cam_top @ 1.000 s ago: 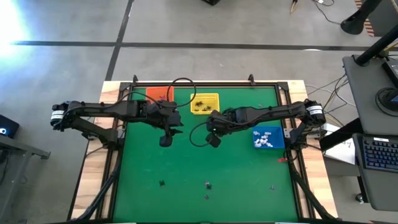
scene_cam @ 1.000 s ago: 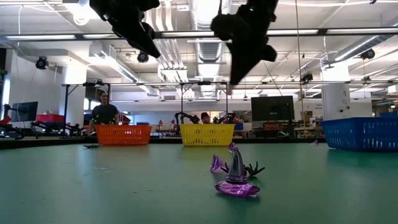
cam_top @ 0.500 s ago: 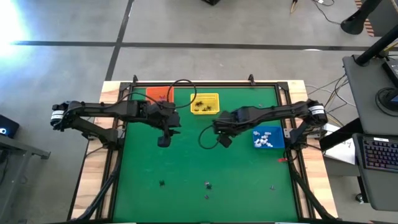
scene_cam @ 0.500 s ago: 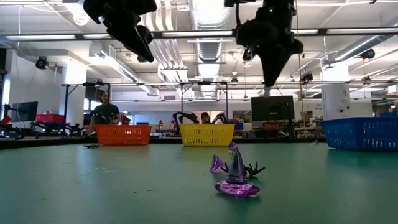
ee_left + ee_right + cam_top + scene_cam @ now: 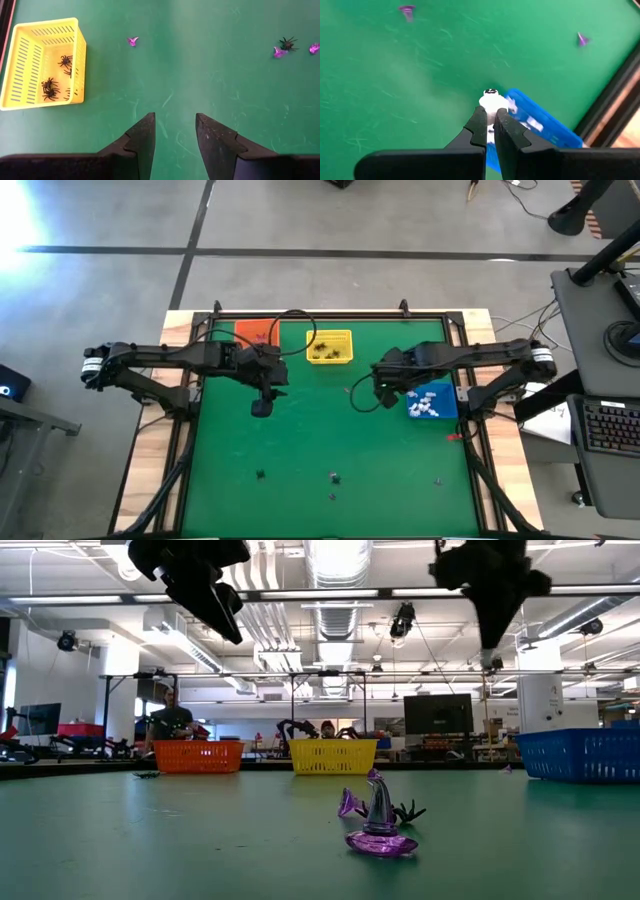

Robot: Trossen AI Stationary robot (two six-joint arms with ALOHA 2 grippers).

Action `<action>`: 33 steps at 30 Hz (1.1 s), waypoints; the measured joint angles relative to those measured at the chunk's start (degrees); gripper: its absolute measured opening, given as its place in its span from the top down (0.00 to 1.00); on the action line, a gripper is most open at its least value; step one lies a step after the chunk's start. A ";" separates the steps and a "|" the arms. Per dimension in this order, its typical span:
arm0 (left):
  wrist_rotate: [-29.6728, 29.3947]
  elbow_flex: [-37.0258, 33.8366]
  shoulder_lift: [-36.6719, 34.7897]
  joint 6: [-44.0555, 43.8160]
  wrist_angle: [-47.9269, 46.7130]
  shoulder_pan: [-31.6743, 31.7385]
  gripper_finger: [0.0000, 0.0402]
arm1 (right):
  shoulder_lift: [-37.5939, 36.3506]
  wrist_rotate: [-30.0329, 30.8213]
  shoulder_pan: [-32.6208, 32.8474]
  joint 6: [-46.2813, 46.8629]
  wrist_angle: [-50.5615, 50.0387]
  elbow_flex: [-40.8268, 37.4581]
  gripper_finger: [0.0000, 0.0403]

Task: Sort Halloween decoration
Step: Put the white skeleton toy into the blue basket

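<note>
I see the green table (image 5: 300, 440) filling the middle of the high view, framed by a pale wooden border. Along its upper edge sit an orange basket (image 5: 255, 331) at upper left and a yellow basket (image 5: 330, 346) just right of it; a blue basket (image 5: 432, 402) rests at the right side. Near the lower edge lie small scattered trinkets (image 5: 333, 477), well apart from the baskets. In the low view a purple witch hat (image 5: 380, 825) stands in the centre foreground
</note>
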 joint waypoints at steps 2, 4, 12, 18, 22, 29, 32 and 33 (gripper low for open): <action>0.00 0.00 0.00 0.06 -0.02 0.00 0.69 | -2.55 -0.36 0.00 2.45 -0.64 -1.84 0.98; 0.01 0.00 0.00 0.44 -0.04 0.00 0.69 | -5.13 -1.12 0.00 4.83 -0.78 -4.00 0.98; 0.02 0.00 0.00 0.66 -0.28 0.00 0.69 | -11.96 -4.03 0.02 12.34 -0.60 -12.69 0.98; 0.02 0.00 0.00 0.66 -0.34 0.00 0.69 | -13.20 -8.71 0.02 12.94 1.47 -19.59 0.98; 0.02 0.00 0.00 0.66 -0.46 0.00 0.69 | -13.21 -9.34 0.02 12.24 5.15 -22.65 0.98; 0.02 0.00 0.00 0.66 -0.48 0.00 0.69 | -13.20 -9.48 0.02 11.45 6.90 -25.47 0.98; -0.71 0.01 0.00 0.46 -0.48 -0.01 0.69 | -12.92 -9.44 0.02 11.45 6.76 -26.40 0.98; -1.63 0.02 0.00 0.27 -0.48 -0.01 0.69 | -12.66 -9.44 0.02 11.41 6.79 -26.48 0.97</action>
